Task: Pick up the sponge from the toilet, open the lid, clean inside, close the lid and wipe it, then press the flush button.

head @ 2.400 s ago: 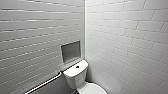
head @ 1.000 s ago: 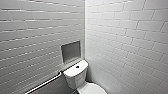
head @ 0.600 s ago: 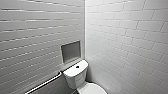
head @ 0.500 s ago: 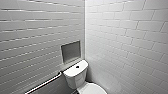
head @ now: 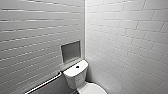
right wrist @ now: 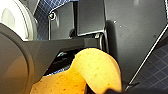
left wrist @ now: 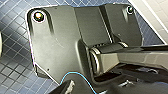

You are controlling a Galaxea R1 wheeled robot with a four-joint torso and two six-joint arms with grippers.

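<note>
Right gripper (right wrist: pixel 101 88) closed on the sponge (right wrist: pixel 97 67): orange, porous, bent into a curl right at the right wrist camera, a dark finger tip at its lower edge. Behind it, the arm's dark plates, then blue mosaic floor (right wrist: pixel 155 67); a white glossy curved body beside the arm, not identified with certainty. Left gripper (left wrist: pixel 105 87): state could not be read in the left wrist view; the dark plate and jointed bar covered most of it, with the same blue floor around them and a strip of pale wall tile at one corner. Head view, nearest first: the lid (head: pixel 93 88), white and oval, cut by the lower edge, appeared down on the toilet (head: pixel 75 77). Behind it the tank, set in the room corner. Flush button (head: pixel 77 66) dark and round, mid tank top. A grab bar (head: pixel 43 83) ran along the left wall beside the tank. Above the tank, a square niche (head: pixel 71 51) recessed in that wall. Both walls in light brick-pattern tile (head: pixel 130 37), meeting at the corner behind the toilet.
</note>
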